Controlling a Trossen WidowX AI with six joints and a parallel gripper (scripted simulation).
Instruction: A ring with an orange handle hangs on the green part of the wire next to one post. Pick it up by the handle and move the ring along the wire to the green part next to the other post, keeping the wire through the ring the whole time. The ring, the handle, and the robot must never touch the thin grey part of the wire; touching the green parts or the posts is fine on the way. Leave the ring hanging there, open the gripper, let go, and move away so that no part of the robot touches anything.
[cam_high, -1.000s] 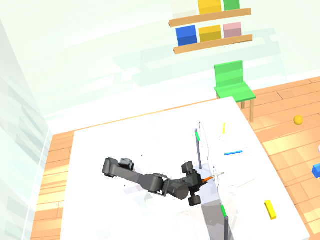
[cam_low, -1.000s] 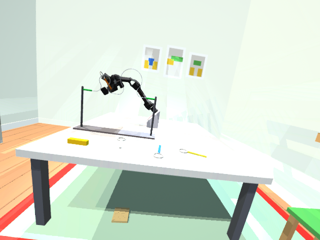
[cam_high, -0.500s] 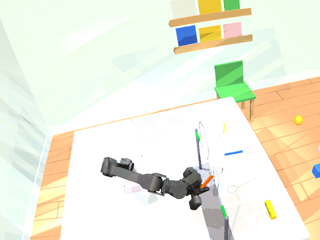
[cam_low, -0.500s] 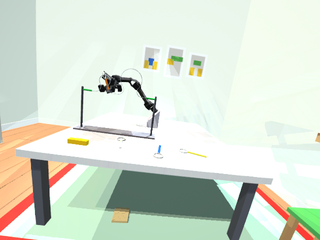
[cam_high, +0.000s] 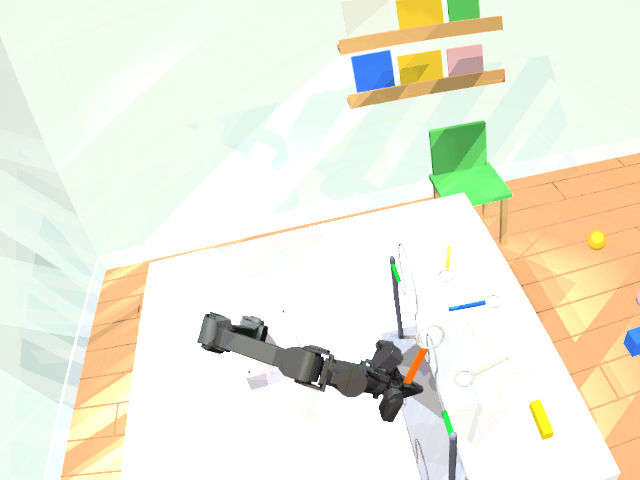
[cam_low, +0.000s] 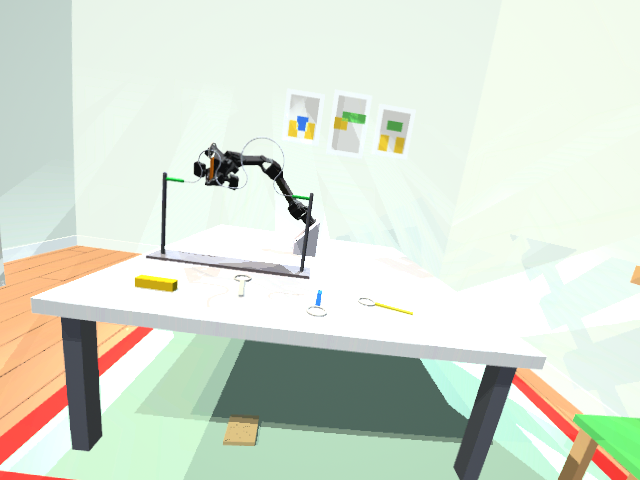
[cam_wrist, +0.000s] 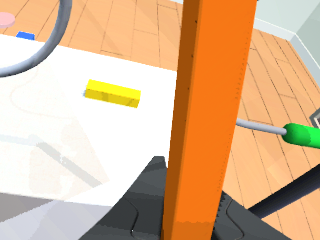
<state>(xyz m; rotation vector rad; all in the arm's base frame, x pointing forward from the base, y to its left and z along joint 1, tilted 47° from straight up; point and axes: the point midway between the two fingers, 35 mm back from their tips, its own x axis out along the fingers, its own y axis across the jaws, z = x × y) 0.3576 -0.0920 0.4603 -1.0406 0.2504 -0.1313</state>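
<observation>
My gripper (cam_high: 405, 386) (cam_low: 212, 179) (cam_wrist: 166, 166) is shut on the lower end of the orange handle (cam_high: 415, 365) (cam_low: 211, 167) (cam_wrist: 207, 107), high above the table. The pale ring (cam_high: 430, 335) sits at the handle's upper end, and the thin grey wire (cam_high: 410, 279) (cam_wrist: 260, 127) seems to run through it. The ring is over the grey wire, a short way from the green part (cam_high: 447, 422) (cam_low: 174, 180) (cam_wrist: 306, 136) by the near post (cam_high: 452, 457) (cam_low: 163, 214). The other green part (cam_high: 395, 272) (cam_low: 298, 196) is at the far post (cam_high: 397, 304) (cam_low: 307, 232).
The posts stand on a dark base plate (cam_low: 227, 263). On the table beyond it lie a yellow block (cam_high: 540, 419) (cam_low: 155, 283) (cam_wrist: 112, 92) and three spare rings with yellow (cam_high: 447, 256), blue (cam_high: 466, 305) and white (cam_high: 488, 365) handles. A green chair (cam_high: 467, 175) stands off the table's far corner.
</observation>
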